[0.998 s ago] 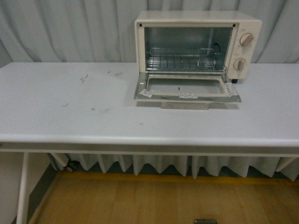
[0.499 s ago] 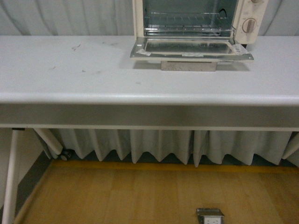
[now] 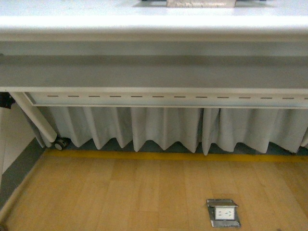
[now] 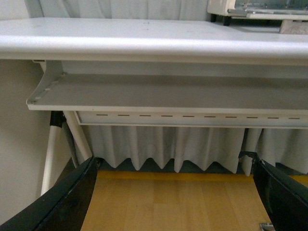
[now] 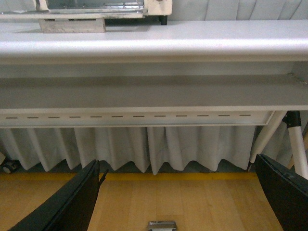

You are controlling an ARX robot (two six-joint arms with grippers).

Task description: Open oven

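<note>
Across every view stretches the white table [image 3: 154, 21], seen from slightly above its top. On its top stands the oven [image 4: 260, 7], its door dropped flat. Below, the left gripper [image 4: 175, 192] and right gripper [image 5: 178, 197] hang with fingers spread wide, grasping nothing, above the wooden floor [image 3: 144, 192].

Soft, even light; table [image 3: 154, 21] edge glares; area beneath perhaps slightly blurred.
</note>
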